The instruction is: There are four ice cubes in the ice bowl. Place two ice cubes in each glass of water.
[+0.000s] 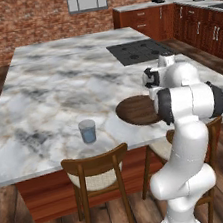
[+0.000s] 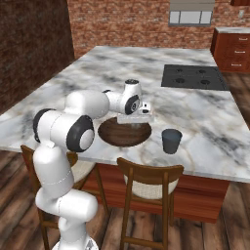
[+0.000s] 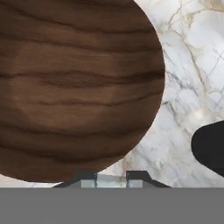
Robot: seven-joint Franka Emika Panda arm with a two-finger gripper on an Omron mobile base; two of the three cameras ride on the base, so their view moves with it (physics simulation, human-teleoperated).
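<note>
We see the end effector [image 3: 111, 179] just above the ice bowl [image 3: 74, 87] rim, fingers pinching a pale ice cube [image 3: 111, 180]. Bowl interior looks bare. One glass of water [image 1: 87, 131] stands left of the bowl on the marble desk [image 1: 54, 86], other glass [image 2: 171, 140] right.

Kitchen: marble island [image 1: 54, 86], cooktop [image 1: 137, 51]
</note>
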